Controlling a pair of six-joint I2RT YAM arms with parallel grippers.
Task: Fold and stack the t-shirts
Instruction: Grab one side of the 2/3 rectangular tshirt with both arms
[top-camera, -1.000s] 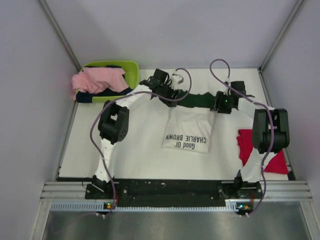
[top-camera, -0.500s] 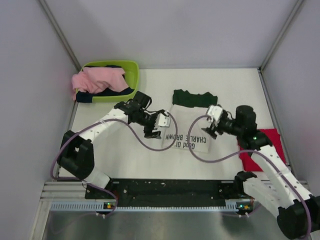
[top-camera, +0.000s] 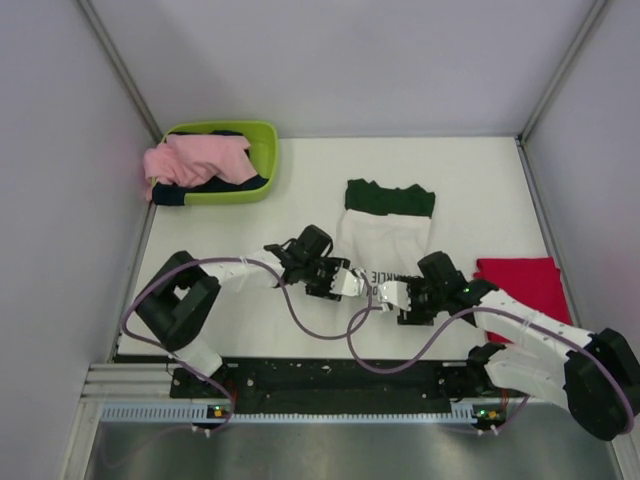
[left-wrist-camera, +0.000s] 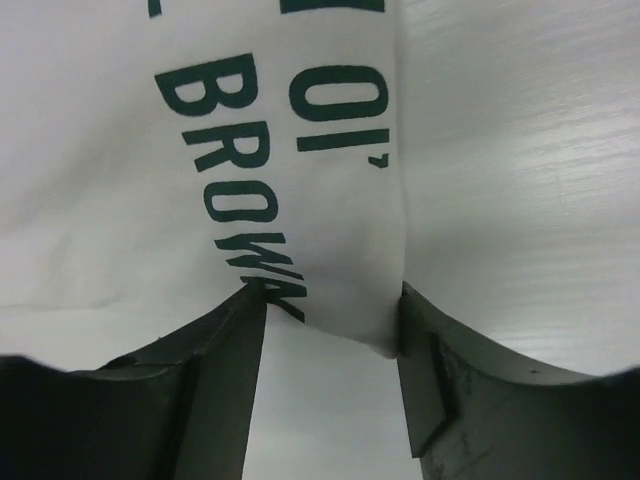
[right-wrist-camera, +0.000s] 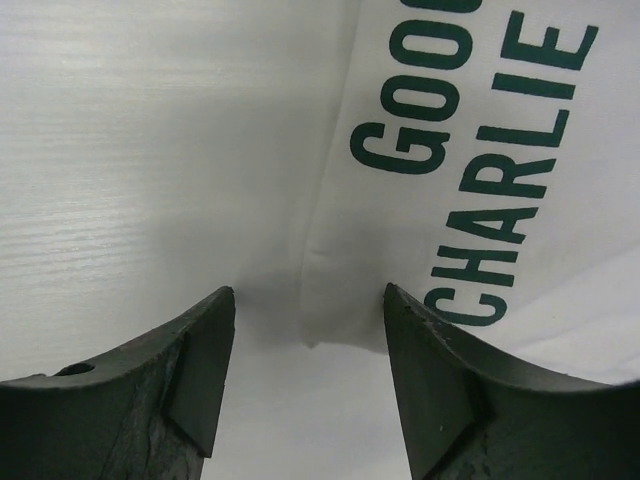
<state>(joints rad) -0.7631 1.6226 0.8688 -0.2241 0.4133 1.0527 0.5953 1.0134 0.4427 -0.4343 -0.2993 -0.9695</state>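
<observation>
White t-shirt (top-camera: 385, 240), dark green at its far end, lies flat on the bench (top-camera: 480, 180), right of the lime-green basket (top-camera: 262, 160) and nearer the arms. Red t-shirt (top-camera: 520, 280) lies further right of the basket, apart from the white one. Pink and dark garments (top-camera: 195, 160) are heaped in the basket. Left tool (left-wrist-camera: 330, 295): fingers spread, with the white shirt's printed near corner lying between them. Right tool (right-wrist-camera: 307, 295): fingers spread, with the other near corner between them, closer to its right finger, not clamped.
</observation>
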